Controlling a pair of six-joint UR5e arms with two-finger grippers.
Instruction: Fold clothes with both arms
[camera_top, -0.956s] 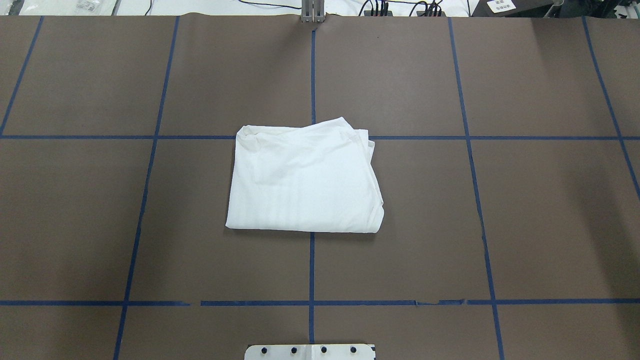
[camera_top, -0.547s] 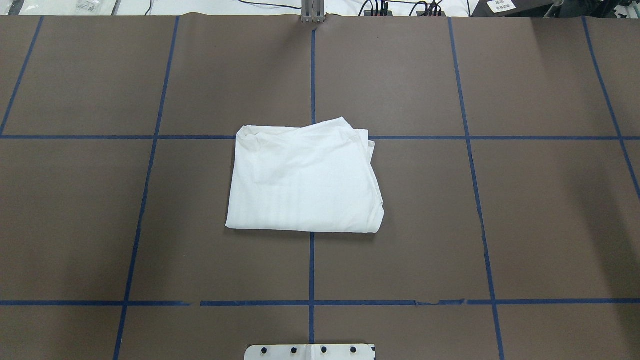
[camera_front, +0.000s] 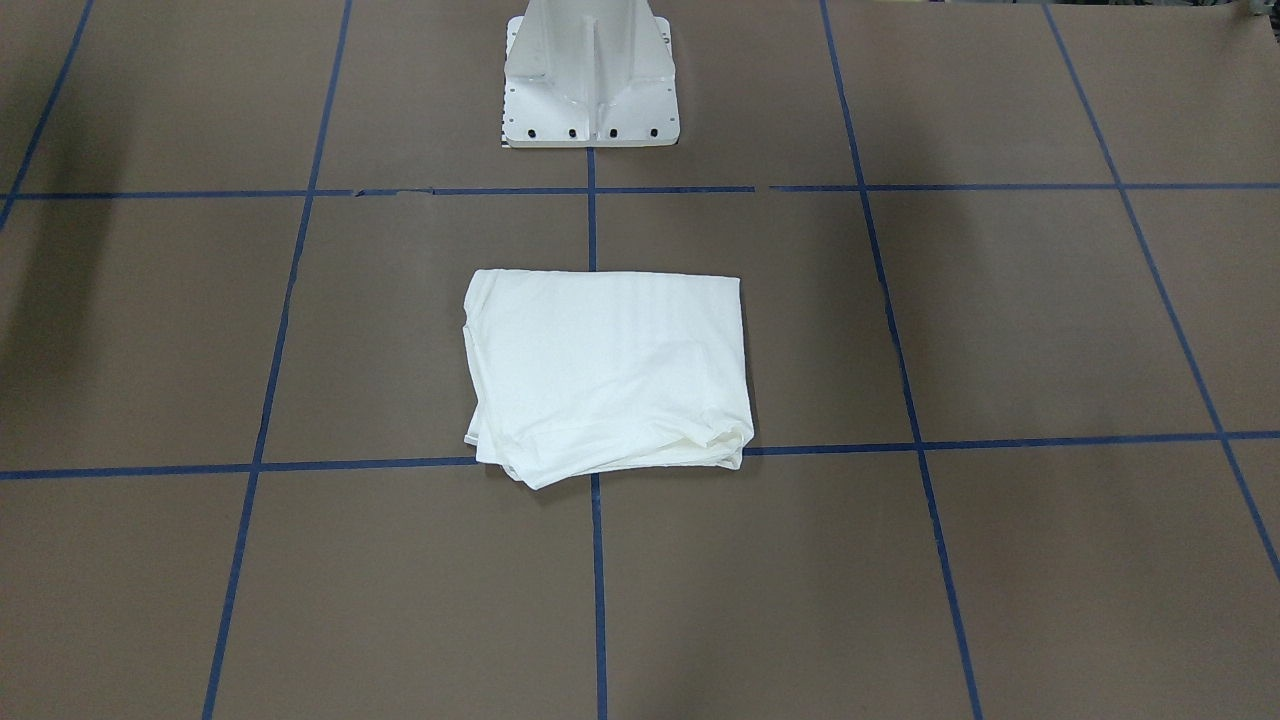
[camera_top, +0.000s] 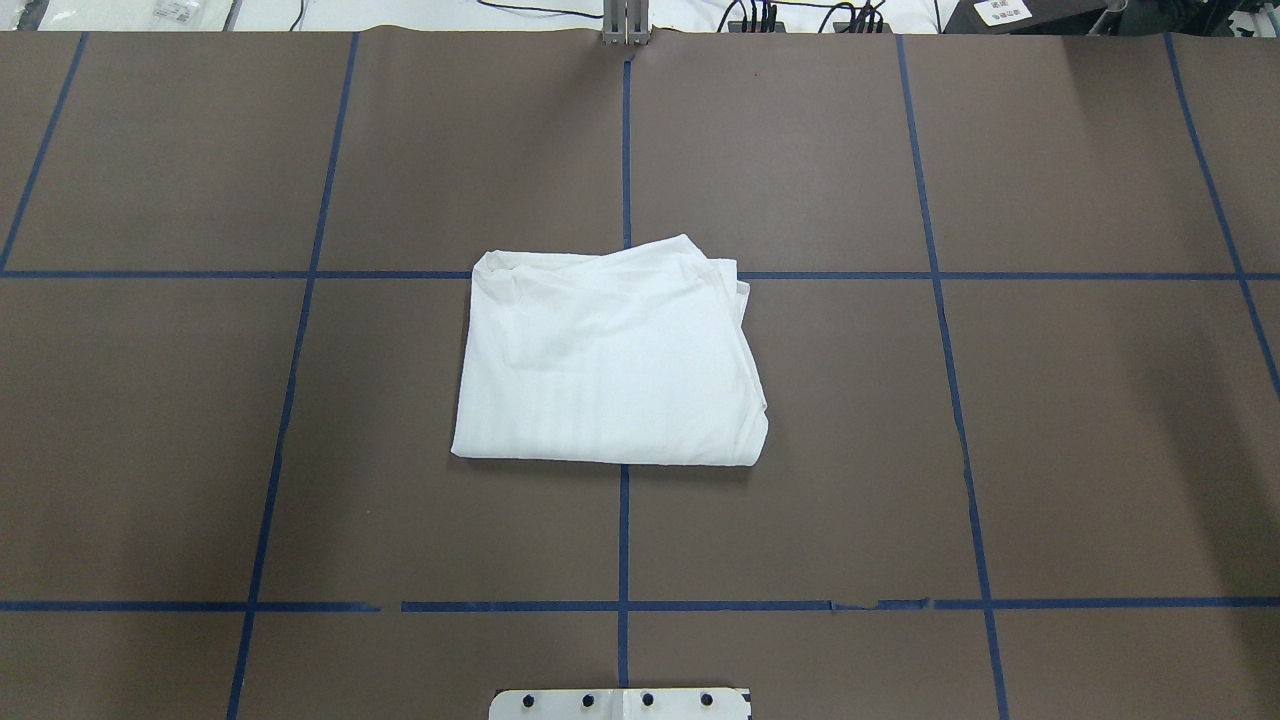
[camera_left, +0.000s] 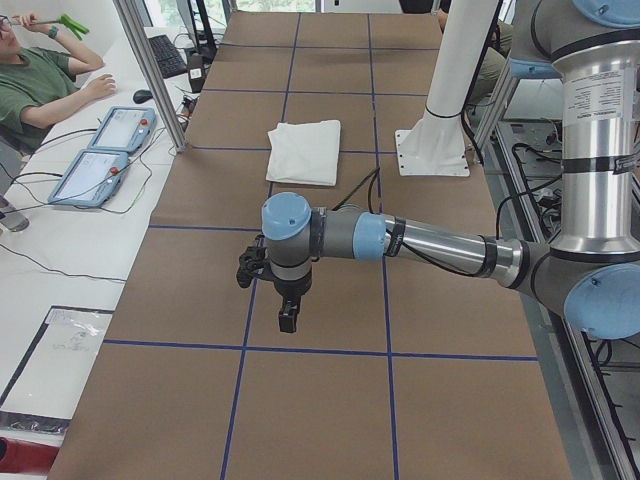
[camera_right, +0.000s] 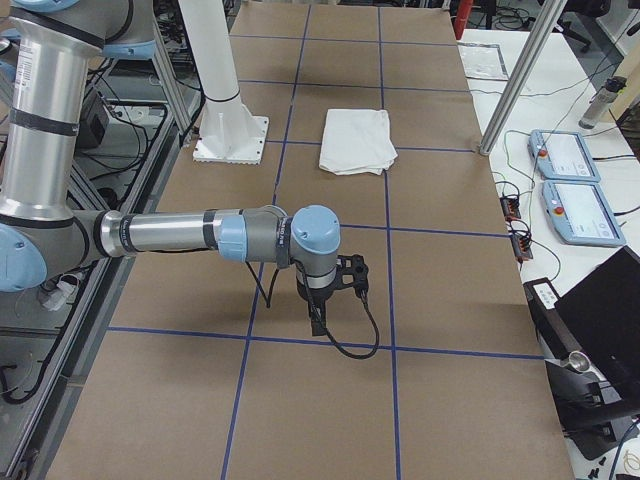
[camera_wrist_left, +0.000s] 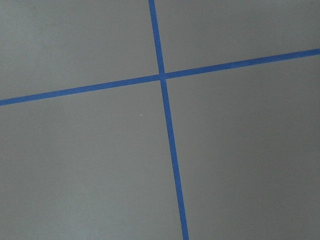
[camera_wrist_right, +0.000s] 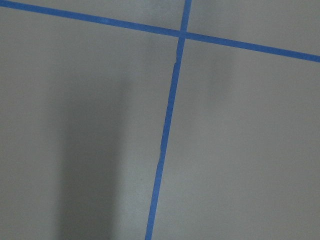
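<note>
The white T-shirt lies folded into a rough rectangle at the middle of the brown table, with no printed text showing. It also shows in the front-facing view and in both side views. The left gripper hangs over bare table far from the shirt, at the table's left end. The right gripper hangs likewise at the right end. Both show only in side views, so I cannot tell whether they are open or shut. Both wrist views show only brown paper and blue tape.
The white pedestal base stands on the near side of the shirt. Blue tape lines grid the table. An operator sits beyond the far edge, with teach pendants and a metal post nearby.
</note>
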